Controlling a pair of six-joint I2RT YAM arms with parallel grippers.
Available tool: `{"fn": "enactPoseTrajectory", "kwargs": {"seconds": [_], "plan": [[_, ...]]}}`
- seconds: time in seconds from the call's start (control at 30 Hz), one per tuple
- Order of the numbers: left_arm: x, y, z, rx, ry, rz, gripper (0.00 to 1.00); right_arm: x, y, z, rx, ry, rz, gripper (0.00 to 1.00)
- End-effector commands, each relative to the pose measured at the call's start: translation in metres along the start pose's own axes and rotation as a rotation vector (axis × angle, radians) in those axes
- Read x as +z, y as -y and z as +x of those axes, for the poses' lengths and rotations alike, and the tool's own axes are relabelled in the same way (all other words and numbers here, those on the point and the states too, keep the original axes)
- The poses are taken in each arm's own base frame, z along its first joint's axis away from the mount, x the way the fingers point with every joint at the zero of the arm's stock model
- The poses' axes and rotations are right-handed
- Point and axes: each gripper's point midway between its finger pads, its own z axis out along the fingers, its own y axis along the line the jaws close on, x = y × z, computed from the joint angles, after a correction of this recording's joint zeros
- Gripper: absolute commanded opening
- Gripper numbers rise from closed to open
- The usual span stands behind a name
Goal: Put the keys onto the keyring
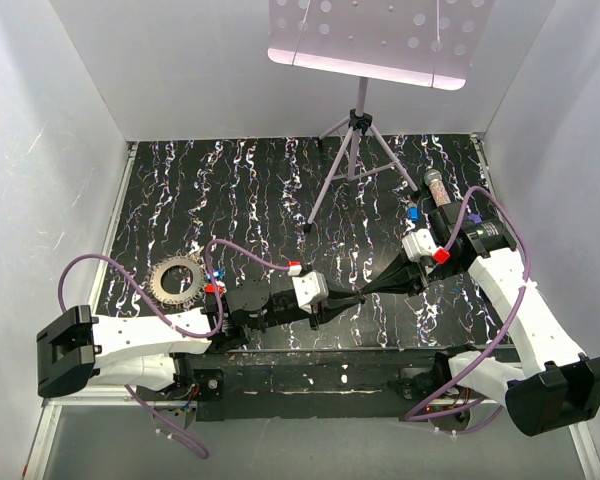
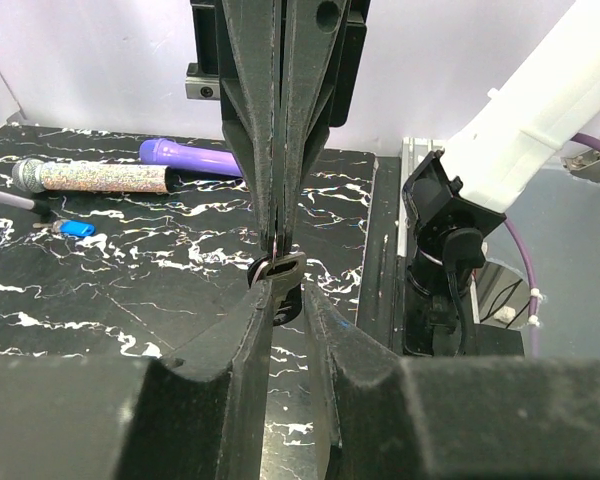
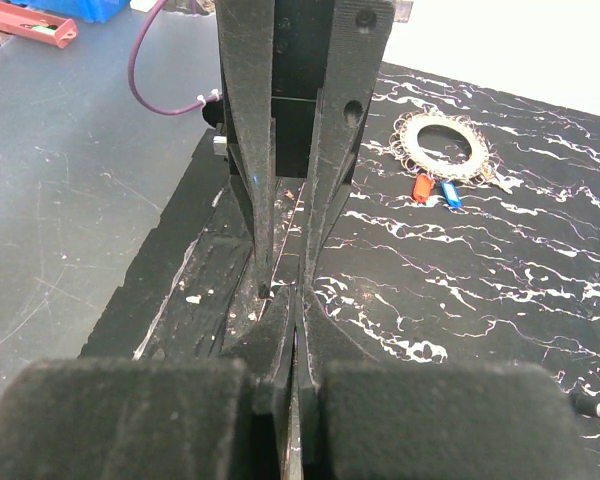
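Right gripper (image 3: pixel 295 325) has its fingers pressed together, pinching a small silver key (image 2: pixel 277 270) at their very tips. Left gripper (image 2: pixel 290 310) meets it tip to tip, with its two fingers a narrow gap apart on either side of the same key. Whether they actually squeeze it cannot be told. The key is held well above the table (image 1: pixel 260 190), near its front edge and well to the right of the keyring (image 1: pixel 177 277).

The keyring lies flat on the table as a toothed-looking circle, close beside the left arm. A red key (image 3: pixel 422 186) and a blue key (image 3: pixel 451 193) lie side by side just beside the keyring, on its side nearer the grippers.

Far to the right of the keyring, beyond the grippers, a glittery microphone (image 2: pixel 95 177) lies on its side. A second blue key (image 2: pixel 77 228) lies just beside it.
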Motion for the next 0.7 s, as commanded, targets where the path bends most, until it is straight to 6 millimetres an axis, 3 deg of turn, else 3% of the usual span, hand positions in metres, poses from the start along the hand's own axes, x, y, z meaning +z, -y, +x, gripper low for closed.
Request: {"fn": "enactPoseTrajectory", "kwargs": {"seconds": [0.0,0.67], "plan": [[0.004,0.0,-0.017,-0.005,0.051,-0.007,0.19,0.001,-0.03,-0.016,0.213,0.044,-0.015,0.01],[0.008,-0.001,-0.03,-0.007,0.09,-0.008,0.19,0.001,-0.03,-0.013,0.224,0.041,-0.016,0.01]]}}
